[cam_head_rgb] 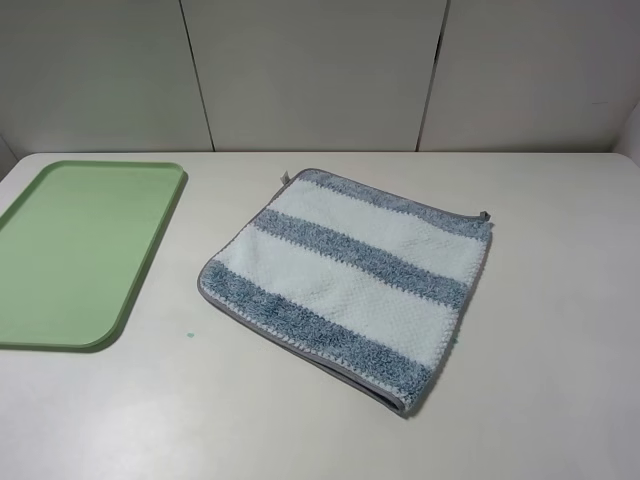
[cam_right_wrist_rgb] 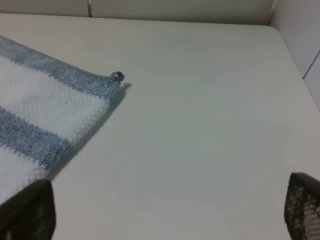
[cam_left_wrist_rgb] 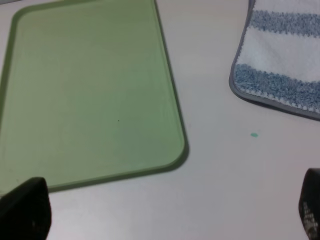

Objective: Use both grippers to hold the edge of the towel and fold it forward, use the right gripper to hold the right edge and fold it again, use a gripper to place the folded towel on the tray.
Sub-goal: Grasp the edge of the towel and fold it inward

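White table [cam_head_rgb: 300,420], grey panelled wall [cam_head_rgb: 310,70]; towel [cam_head_rgb: 350,270] near tray [cam_head_rgb: 80,250]; left gripper [cam_left_wrist_rgb: 167,212], right gripper [cam_right_wrist_rgb: 165,210] seemingly wide, empty.

The white table [cam_head_rgb: 560,390] carries a pale-green tray [cam_left_wrist_rgb: 90,100], lying flat ahead of the left claw [cam_left_wrist_rgb: 167,214] and to its left. The striped towel [cam_head_rgb: 350,270] lies spread ahead to that claw's right, and its looped corner lies ahead-left of the right claw [cam_right_wrist_rgb: 166,211]. A tiny green speck [cam_left_wrist_rgb: 254,134] sits between tray and towel.

Open table [cam_head_rgb: 560,380] right and near of towel [cam_head_rgb: 350,275]; bare strip between towel and tray [cam_head_rgb: 163,222] at left. Wall panels [cam_head_rgb: 310,70] close far side.
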